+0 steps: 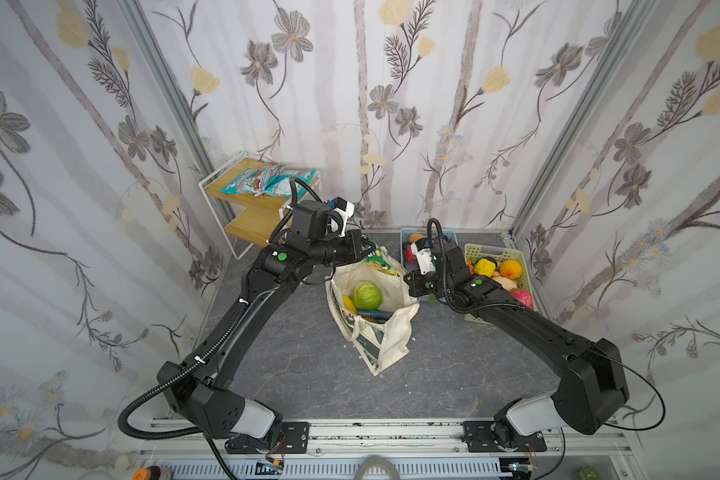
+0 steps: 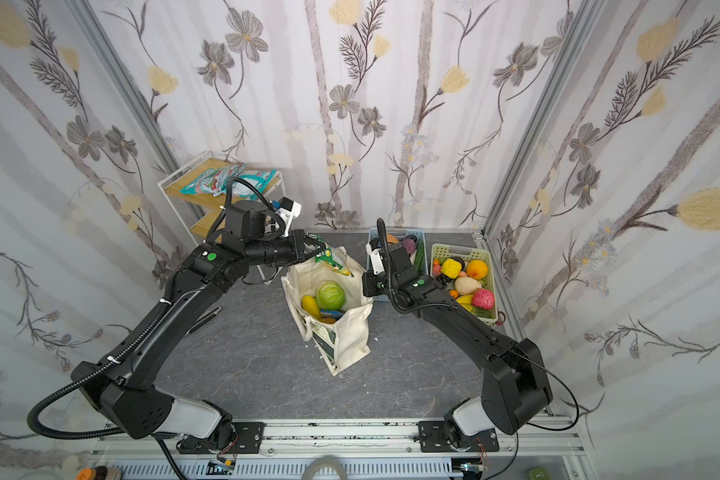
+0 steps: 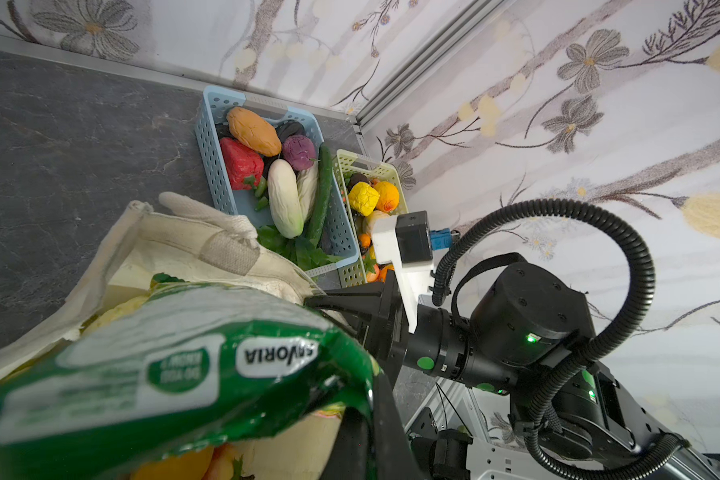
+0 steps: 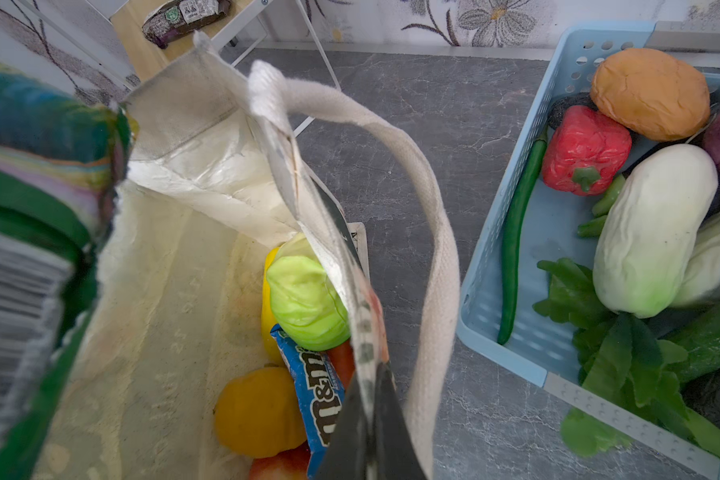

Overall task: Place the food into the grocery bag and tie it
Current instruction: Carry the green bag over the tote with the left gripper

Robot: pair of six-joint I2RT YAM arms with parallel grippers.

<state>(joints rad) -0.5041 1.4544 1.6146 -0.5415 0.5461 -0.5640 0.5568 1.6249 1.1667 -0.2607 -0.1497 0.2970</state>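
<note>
My two top views look down from high at the front over the whole table (image 1: 292,374), almost identical. My left wrist camera sits right against the green packet (image 3: 175,365), facing the blue basket (image 3: 215,166). My right wrist camera peers closely into the grocery bag (image 4: 175,291); both wrist views share basket and bag

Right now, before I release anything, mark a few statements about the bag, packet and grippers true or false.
1. The left gripper holds a green snack packet at the grocery bag mouth. True.
2. The green cabbage lies in the blue basket. False: it lies inside the bag.
3. The right gripper is shut on the bag's rim. True.
4. The shelf has a bare top. False: teal packets lie there.
</note>
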